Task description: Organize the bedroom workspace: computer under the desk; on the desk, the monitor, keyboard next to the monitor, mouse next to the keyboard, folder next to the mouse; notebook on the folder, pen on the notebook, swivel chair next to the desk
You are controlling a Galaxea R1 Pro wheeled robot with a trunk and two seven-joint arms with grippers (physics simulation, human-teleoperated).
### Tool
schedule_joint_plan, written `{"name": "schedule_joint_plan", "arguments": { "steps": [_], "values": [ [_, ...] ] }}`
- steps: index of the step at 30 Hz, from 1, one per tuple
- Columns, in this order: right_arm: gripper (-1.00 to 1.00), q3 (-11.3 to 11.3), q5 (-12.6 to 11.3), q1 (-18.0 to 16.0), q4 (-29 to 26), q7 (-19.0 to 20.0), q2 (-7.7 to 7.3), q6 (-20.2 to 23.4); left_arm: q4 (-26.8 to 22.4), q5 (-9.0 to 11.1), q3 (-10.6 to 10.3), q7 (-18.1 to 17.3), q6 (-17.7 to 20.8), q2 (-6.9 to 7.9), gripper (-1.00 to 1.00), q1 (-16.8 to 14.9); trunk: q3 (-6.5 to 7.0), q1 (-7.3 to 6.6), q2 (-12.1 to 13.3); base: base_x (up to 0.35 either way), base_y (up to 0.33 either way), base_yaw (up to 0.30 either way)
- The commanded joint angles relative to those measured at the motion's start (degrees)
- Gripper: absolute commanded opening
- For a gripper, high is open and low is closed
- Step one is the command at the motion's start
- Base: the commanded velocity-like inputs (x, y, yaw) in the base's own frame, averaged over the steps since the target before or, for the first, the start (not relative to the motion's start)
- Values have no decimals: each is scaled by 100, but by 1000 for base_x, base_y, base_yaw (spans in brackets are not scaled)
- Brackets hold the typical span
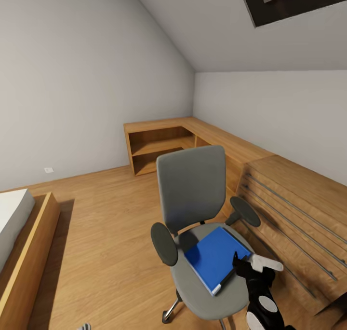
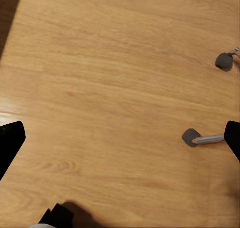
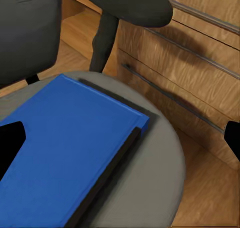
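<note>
While the blue folder (image 1: 213,257) lies flat on the swivel chair (image 1: 193,190), the right pincer (image 1: 250,265) hovers spread apart beside it.

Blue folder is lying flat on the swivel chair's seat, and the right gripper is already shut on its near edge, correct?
Not quite. The blue folder does lie flat on the swivel chair seat, but the right gripper is open: the right wrist view shows its fingertips spread wide at the picture's edges, above the folder, with nothing between them.
</note>
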Motion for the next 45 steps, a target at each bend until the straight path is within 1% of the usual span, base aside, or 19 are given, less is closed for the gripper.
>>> {"name": "schedule_joint_plan", "arguments": {
  "steps": [1,2,3,4,5,6,8,9,10,12,13,17,18,20,21,27,34,40,45],
  "values": [
    [100,-119,-28,-45,-129,-62,10,341,-21,25,-9,38,14,7,100,0,-23,23,-45,0,0,0],
    [100,-189,-46,-83,-166,-67,32,465,-30,26,-8,37,12,7,100,0,-41,45,-85,0,0,0],
    [100,-325,-117,-201,-201,-59,107,663,-45,26,-5,29,11,7,100,1,-59,67,-125,0,0,0],
    [100,-468,-287,-455,-147,14,266,849,-101,28,1,17,28,18,100,1,-77,89,-165,0,0,0],
    [100,-571,-551,-926,173,212,441,1034,-567,29,9,42,123,30,100,2,-95,111,-205,0,0,0],
    [100,-579,-592,-1017,265,256,461,1061,-693,29,10,52,177,29,100,1,-113,133,-245,0,0,0],
    [100,-599,-730,-1372,684,467,567,1125,-1185,30,12,124,620,13,100,8,-149,177,-325,0,0,0],
    [100,-602,-781,-1694,1181,813,677,1182,-1468,45,12,246,1381,-53,100,-232,-167,199,-365,0,0,0],
    [100,-603,-789,-1786,1365,944,702,1202,-1525,53,12,279,1639,-90,100,-366,-185,221,-406,0,0,0],
    [100,-601,-777,-2043,2105,1434,768,1237,-1550,80,16,365,2467,-277,100,-942,-221,265,-486,0,0,0],
    [100,-613,-447,-2246,2856,1859,768,1243,-1292,147,34,389,3122,-445,100,-1899,-239,286,-526,0,0,0],
    [100,-619,-294,-2289,2933,1915,736,1242,-1155,288,75,402,3242,-475,100,-2249,-310,374,-686,0,0,0],
    [100,-601,-247,-2298,2750,1907,730,1242,-935,281,81,385,3240,-465,100,-2340,-328,396,-726,0,0,0],
    [100,-601,-239,-2295,2612,1904,724,1249,-891,277,90,380,3221,-441,100,-2356,-364,440,-807,0,0,0],
    [100,-603,-228,-2285,2370,1898,718,1261,-858,276,88,393,3200,-368,100,-2369,-364,440,-807,0,0,0],
    [100,-599,-199,-2276,2141,1890,710,1275,-828,282,76,403,3193,-346,100,-2373,-364,440,-807,0,0,0],
    [100,-590,-183,-2273,2112,1886,714,1271,-637,272,76,408,3177,-344,100,-2373,-364,440,-807,23,0,0],
    [100,-586,-179,-2273,2143,1892,715,1278,-520,248,70,395,2981,-344,100,-2373,-364,440,-807,193,0,0],
    [100,-580,-183,-2274,2151,1892,715,1287,-516,236,67,394,2953,-344,100,-2373,-364,440,-807,88,0,0]
  ]
}}
